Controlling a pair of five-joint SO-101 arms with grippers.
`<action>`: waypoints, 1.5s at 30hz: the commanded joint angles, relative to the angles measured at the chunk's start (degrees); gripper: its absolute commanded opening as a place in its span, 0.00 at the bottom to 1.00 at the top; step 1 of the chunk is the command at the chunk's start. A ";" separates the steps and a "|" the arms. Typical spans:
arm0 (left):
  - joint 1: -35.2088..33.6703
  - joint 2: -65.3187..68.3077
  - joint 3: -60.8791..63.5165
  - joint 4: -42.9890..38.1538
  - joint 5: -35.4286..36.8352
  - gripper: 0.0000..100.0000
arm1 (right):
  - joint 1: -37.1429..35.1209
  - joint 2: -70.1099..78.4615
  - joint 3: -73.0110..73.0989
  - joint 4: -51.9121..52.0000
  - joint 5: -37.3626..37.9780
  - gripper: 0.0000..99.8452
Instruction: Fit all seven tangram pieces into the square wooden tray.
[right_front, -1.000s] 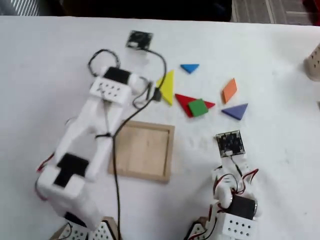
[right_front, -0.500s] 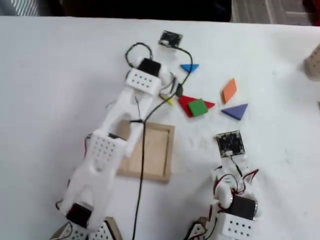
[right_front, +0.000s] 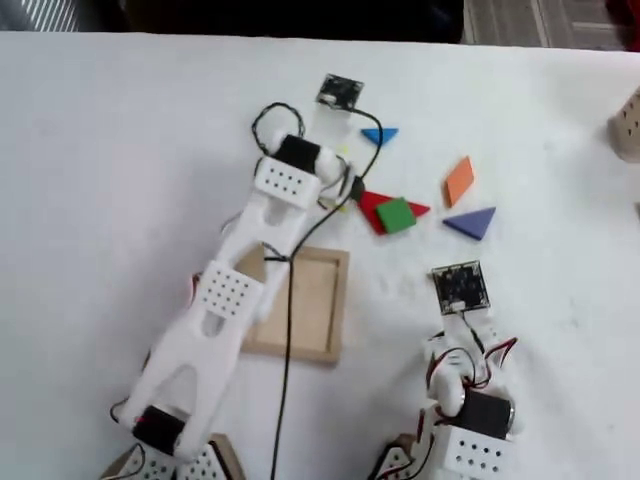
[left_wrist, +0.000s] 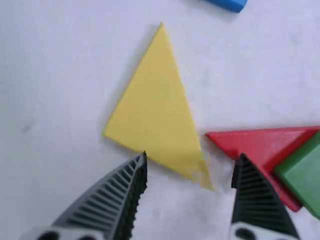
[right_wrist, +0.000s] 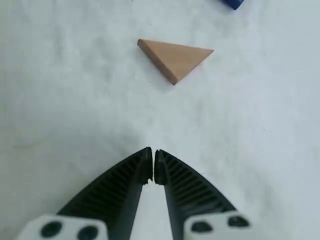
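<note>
So the left arm (right_front: 232, 292) has swung right over the tray (right_front: 325, 300) — left pincer (left_wrist: 192, 157) now wide open over the yellow triangle (left_wrist: 155, 115) on the table (right_front: 120, 150), beside the red triangle (left_wrist: 260, 145) — right pincer (right_wrist: 152, 156) closed.

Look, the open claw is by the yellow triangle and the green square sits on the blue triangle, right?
Not quite. The green square sits on the red triangle, not a blue one, as the high view shows. The left gripper is indeed open by the yellow triangle.
</note>
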 joint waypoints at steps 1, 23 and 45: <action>0.31 -6.64 -2.81 6.15 -0.26 0.28 | 0.31 -1.27 -0.26 0.31 0.62 0.02; -10.42 -8.31 -2.73 0.70 -0.44 0.28 | 0.31 -1.27 -0.26 0.31 0.62 0.02; -21.67 -23.34 2.90 13.36 3.78 0.02 | 6.46 0.22 -14.95 -3.38 0.26 0.02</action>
